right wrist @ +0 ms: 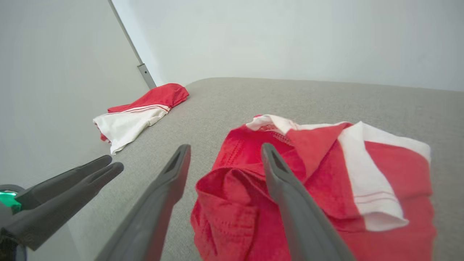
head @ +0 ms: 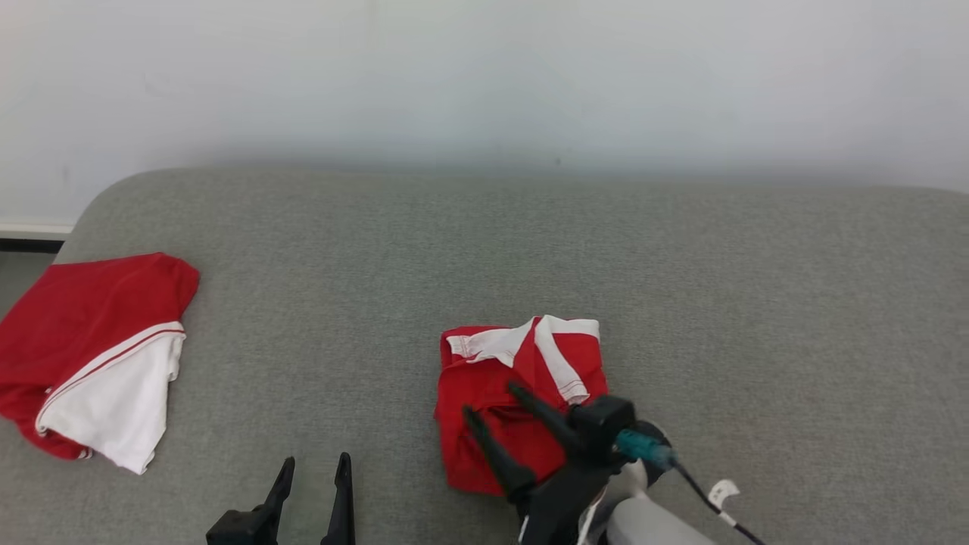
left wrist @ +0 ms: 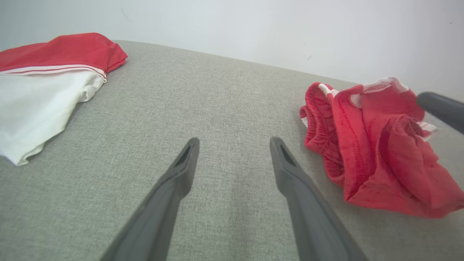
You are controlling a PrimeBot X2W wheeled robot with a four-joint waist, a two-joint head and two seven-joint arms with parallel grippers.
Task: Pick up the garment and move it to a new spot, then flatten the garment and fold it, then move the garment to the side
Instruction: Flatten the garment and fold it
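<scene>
Red garment lies bunched mid grey padded surface, right tool spread wide over its near edge gripping nothing, left tool wide and empty nearby, so likely flattening, folding, side move remain.

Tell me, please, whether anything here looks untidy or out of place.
The red garment beneath the open right claw is bunched and lopsided, its white-trimmed flap turned up rather than folded flat. Nothing else stands out.
</scene>
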